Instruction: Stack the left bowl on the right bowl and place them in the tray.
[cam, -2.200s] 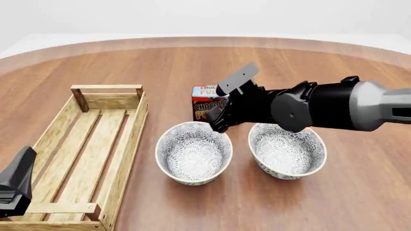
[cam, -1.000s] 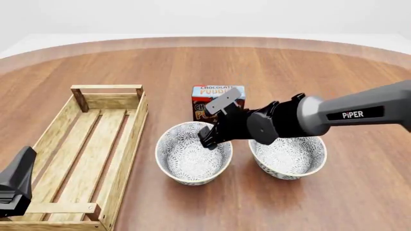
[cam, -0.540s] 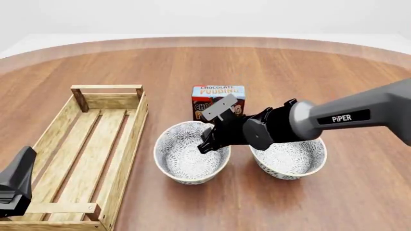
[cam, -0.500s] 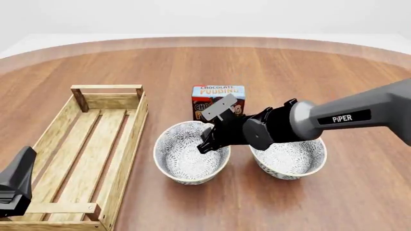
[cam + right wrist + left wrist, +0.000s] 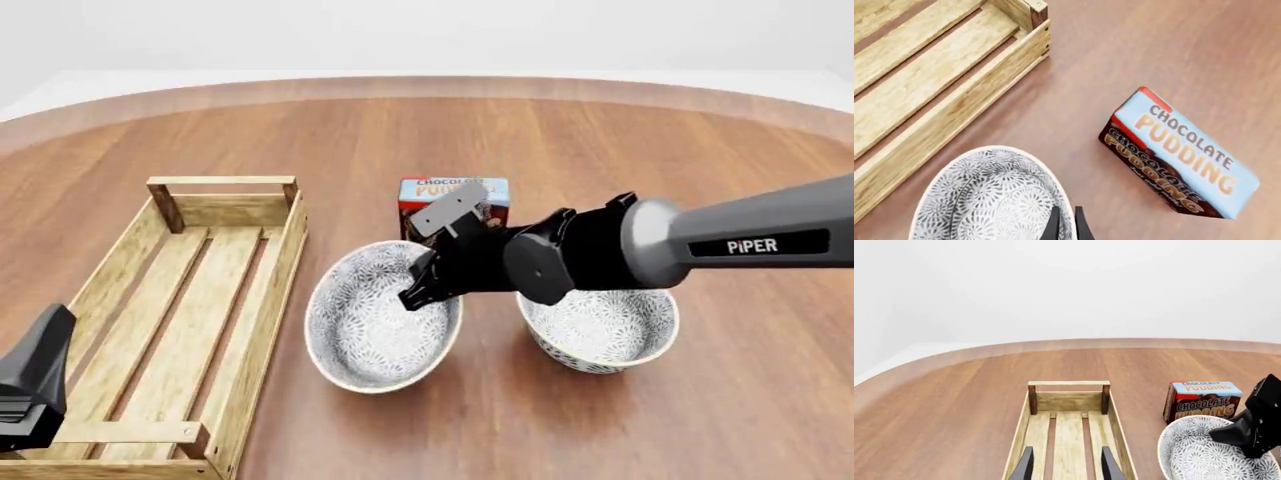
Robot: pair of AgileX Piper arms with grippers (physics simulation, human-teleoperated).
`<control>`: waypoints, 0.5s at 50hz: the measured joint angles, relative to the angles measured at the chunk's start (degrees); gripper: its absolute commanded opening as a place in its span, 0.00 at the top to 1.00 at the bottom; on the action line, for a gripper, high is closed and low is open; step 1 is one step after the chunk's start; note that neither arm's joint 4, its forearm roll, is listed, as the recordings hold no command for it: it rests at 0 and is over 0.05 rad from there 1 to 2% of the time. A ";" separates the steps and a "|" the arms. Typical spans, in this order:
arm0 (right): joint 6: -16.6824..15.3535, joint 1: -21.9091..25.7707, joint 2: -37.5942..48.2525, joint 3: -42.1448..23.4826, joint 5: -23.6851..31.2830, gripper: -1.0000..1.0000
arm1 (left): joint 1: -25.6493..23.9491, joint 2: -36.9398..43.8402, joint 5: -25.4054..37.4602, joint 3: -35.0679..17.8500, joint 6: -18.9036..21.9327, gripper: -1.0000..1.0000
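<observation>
Round brown wood-grain table (image 5: 561, 150) under a blank white backdrop. Right arm's black gripper (image 5: 424, 287) at frame centre, pinched nearly closed on the far right rim of the left grey-and-white floral-patterned ceramic bowl (image 5: 374, 335); in the right wrist view, fingertips (image 5: 1054, 227) straddling that thin rim with only a sliver between them. Bowl tilted, right edge raised, lower left side low near the table; whether touching it, impossible to say. Immediately right, partly behind the dark forearm, the matching right patterned bowl (image 5: 597, 330), upright and holding nothing. Just behind the gripper, upper centre, a small red-and-blue chocolate pudding box (image 5: 441, 195), no part of the job. Further out at left, the long light-wood slatted tray with raised handle bars (image 5: 94, 300), nothing in it. Left arm's black gripper (image 5: 1066, 471) idle in the lower left corner over the near end of the tray, fingers spread apart, grasping nothing. By judgement, only the grasp and the start of the lift done; carrying over, nesting into the right bowl, and moving the pair into the tray all left.
</observation>
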 measured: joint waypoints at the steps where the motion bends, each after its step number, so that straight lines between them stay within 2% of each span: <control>1: 0.03 0.10 -0.35 -0.03 0.17 1.00 | 0.00 0.00 0.00 0.00 0.00 0.00; 13: 0.90 0.40 -6.43 0.10 2.49 1.00 | 0.00 0.00 0.00 0.00 0.00 0.00; 25: 2.25 -1.55 -14.66 1.33 4.84 1.00 | 0.00 0.00 0.00 0.00 0.00 0.00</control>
